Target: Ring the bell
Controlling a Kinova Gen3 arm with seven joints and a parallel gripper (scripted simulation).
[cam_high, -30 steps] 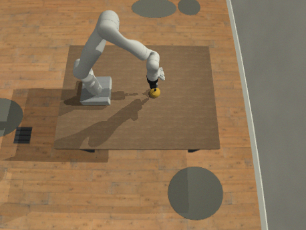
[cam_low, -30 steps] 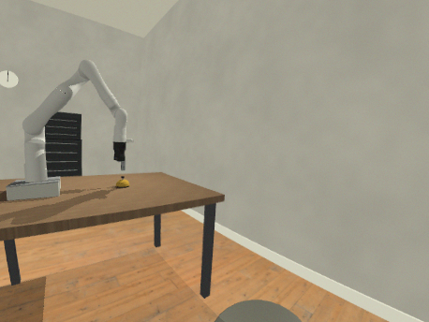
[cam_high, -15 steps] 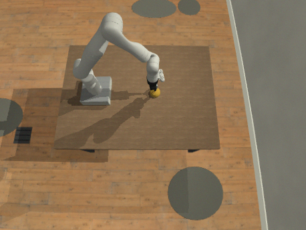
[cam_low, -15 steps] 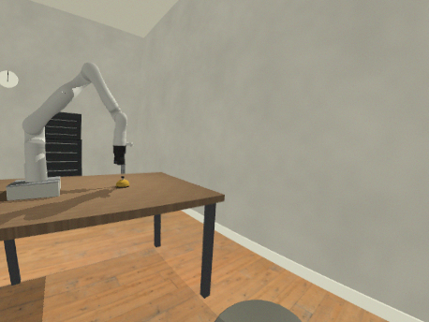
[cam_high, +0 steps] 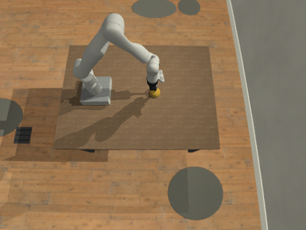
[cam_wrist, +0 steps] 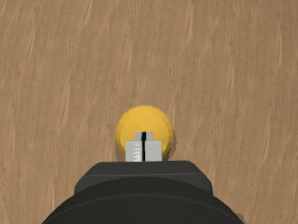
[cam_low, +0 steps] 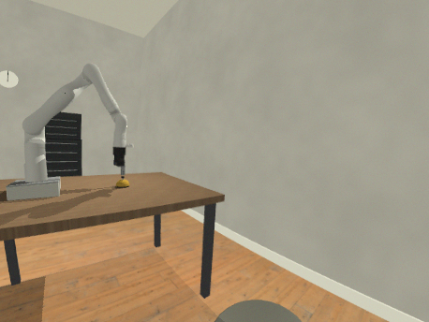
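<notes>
A small yellow dome bell (cam_high: 155, 93) (cam_low: 123, 183) (cam_wrist: 145, 127) sits on the brown wooden table (cam_high: 187, 110) (cam_low: 155, 194) (cam_wrist: 220, 43), near its middle. My gripper (cam_high: 153, 88) (cam_low: 122, 177) (cam_wrist: 144, 141) is shut with nothing between the fingers. It points straight down right over the bell's top, the fingertips at or just above the bell. The bell's button is hidden under the fingertips, so I cannot tell whether they touch it.
The arm's grey base (cam_high: 97, 91) (cam_low: 33, 188) stands on the table's left part. Round grey stools (cam_high: 195, 192) (cam_high: 154, 8) stand on the floor around the table. A wall (cam_high: 277, 100) runs along the right side.
</notes>
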